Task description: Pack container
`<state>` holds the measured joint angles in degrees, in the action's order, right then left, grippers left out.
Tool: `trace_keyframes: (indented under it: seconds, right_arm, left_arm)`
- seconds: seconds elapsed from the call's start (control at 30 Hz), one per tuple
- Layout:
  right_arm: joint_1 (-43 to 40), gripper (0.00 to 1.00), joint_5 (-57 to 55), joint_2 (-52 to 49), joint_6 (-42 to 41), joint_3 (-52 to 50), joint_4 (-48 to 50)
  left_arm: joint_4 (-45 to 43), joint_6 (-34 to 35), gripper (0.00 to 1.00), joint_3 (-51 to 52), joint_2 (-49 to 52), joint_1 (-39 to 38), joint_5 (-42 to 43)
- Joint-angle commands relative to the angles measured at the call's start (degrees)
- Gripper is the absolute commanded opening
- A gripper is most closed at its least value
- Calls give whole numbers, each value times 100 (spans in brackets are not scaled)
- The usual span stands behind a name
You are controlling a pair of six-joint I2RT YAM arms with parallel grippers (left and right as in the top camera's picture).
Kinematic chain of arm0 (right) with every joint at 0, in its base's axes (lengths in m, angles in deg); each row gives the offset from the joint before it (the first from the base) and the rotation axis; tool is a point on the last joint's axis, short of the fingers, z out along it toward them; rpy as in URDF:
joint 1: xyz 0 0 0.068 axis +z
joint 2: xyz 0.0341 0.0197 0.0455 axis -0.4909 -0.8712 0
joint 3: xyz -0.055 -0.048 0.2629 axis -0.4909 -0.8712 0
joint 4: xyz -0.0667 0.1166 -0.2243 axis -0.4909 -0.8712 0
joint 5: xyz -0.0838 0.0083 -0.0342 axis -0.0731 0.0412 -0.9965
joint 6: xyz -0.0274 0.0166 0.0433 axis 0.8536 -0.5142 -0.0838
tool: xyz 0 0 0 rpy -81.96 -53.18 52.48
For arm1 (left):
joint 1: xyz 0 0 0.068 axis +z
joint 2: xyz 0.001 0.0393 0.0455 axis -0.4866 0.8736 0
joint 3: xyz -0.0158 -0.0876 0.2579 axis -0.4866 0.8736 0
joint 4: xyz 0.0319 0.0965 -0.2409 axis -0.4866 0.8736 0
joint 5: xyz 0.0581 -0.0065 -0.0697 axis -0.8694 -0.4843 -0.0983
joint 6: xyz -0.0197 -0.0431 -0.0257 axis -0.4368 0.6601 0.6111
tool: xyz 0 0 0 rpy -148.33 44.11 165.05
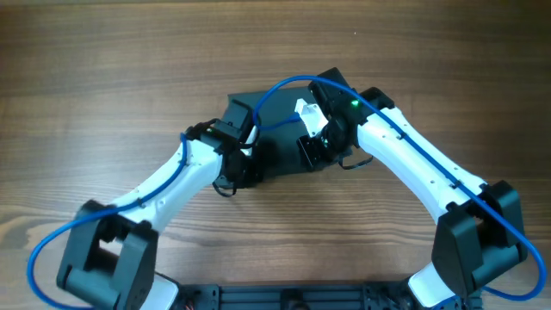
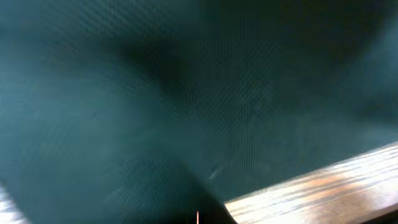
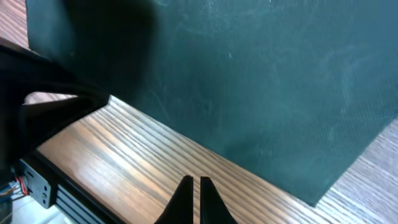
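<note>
Wooden worktop carries the dark teal container at its middle, with both arms bent over it. The right gripper has its jaws almost closed and empty, beside the container's edge. For the left gripper I cannot tell. Probably this is the closing step, and next both must press evenly.

looks like a robotics lab bench tbh, bare wood-grain counter, white left arm and right arm mounted at counter's near edge, blue cables looping above the counter
</note>
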<state>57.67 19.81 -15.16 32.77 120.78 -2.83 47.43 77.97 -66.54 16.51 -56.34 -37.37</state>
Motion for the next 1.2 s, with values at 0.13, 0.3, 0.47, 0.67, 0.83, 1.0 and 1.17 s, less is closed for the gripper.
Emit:
trace_keyframes:
  seconds: [0.13, 0.3, 0.47, 0.67, 0.83, 1.0, 1.17]
  right_arm:
    - [22, 4, 219, -15, 216, -522, 247]
    - [22, 4, 37, -15, 192, -883, 1110]
    - [15, 4, -579, -15, -105, -1209, 1965]
    - [15, 4, -695, -15, -96, -1213, 2483]
    - [11, 4, -802, -15, -85, -1213, 2667]
    - [-153, 4, -1032, -15, -94, -1213, 2706]
    - [-249, 4, -1032, -15, -85, -1211, 2719]
  left_arm:
    - [-946, 291, 4, 37, 345, 11, -175]
    - [-999, 289, 4, 37, 345, 11, -251]
    - [-1001, 380, 4, 39, 345, 35, -479]
    - [-1305, 396, 4, 37, 345, 424, -522]
    - [-1381, 391, 4, 37, 345, 804, -522]
    - [-1443, 393, 4, 37, 345, 918, -516]
    - [-1495, 389, 4, 37, 345, 920, -520]
